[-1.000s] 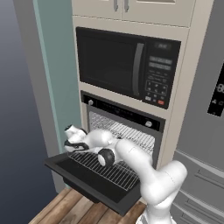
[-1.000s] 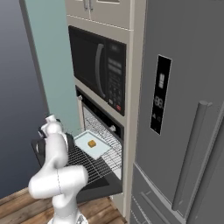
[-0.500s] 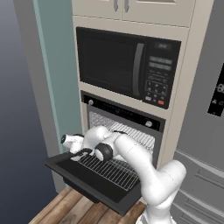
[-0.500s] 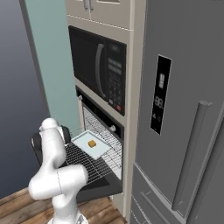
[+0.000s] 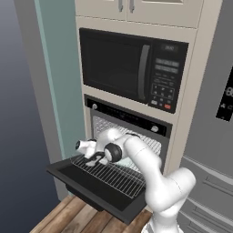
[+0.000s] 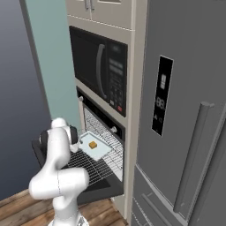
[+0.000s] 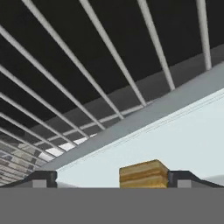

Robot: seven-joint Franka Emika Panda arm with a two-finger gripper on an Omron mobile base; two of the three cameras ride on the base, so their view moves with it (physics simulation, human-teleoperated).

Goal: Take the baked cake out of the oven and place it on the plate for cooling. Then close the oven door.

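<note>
The grey band cuts off the cake's [image 7: 143, 174] lower part; the pale tray [image 7: 175, 140] runs past the right edge.

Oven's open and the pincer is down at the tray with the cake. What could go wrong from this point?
1. The open pincer straddles the cake off-centre, the cake sitting near one fingertip; closing may nudge or tilt it instead of gripping squarely.
2. The cake sits on a pale tray lying loose on the pulled-out rack; a push could slide the tray along the wires.
3. The oven door hangs open under the arm, so a low retreat might strike it.
</note>
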